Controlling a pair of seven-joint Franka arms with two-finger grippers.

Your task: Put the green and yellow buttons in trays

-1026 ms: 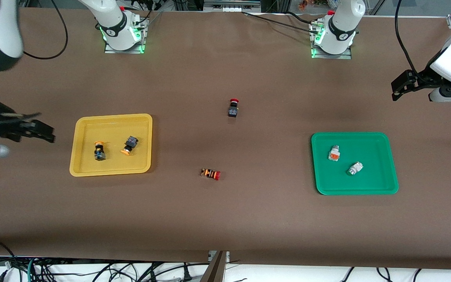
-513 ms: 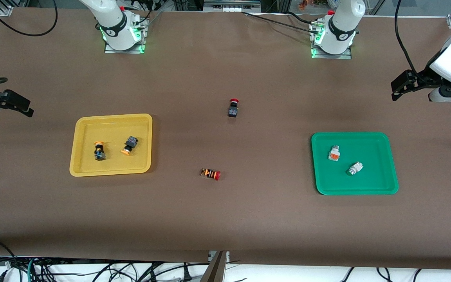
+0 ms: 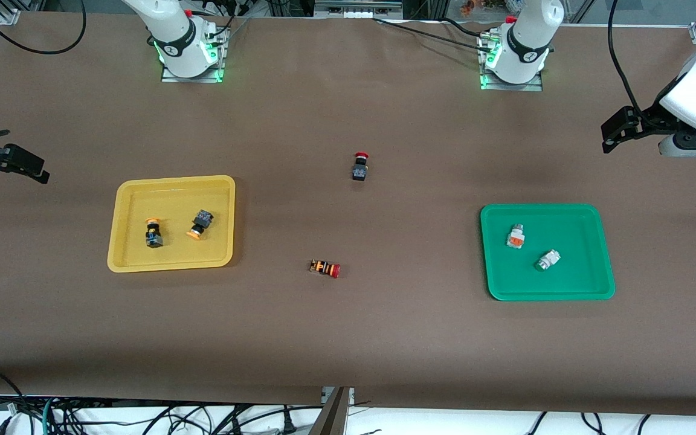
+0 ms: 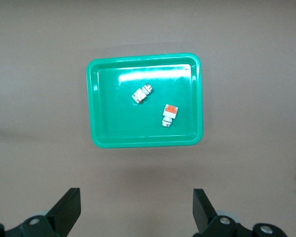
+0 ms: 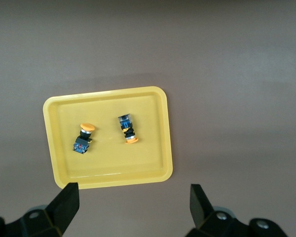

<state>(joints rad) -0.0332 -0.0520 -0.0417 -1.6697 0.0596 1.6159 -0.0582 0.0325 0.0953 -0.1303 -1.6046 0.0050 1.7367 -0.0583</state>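
Resting buttons, both grippers spread

Front view: yellow tray (image 3: 118, 254) holds two yellow-capped buttons (image 3: 153, 232); green tray (image 3: 602, 284) holds two white ones (image 3: 515, 236). Right gripper (image 3: 37, 172) and left gripper (image 3: 609, 138) are partly cut off.

Left wrist view: white buttons (image 4: 142, 93) lie slanted, well clear of the parted fingers (image 4: 66, 212).

Right wrist view: one yellow button (image 5: 83, 139) tilted, the other (image 5: 128, 129) lies cap toward the open fingers (image 5: 200, 203).

Robotics lab bench with two fixed arms

The place was a robot test lab: two white arm bases (image 3: 186, 45) (image 3: 514, 51) sat bolted on metal plates with green status lights, at the edge of a long table (image 3: 348, 338) covered in plain brown sheet. Black cables (image 3: 142, 417) lay tangled under the table's front edge, more cabling and aluminium framing (image 3: 357, 9) ran along the edge by the bases.
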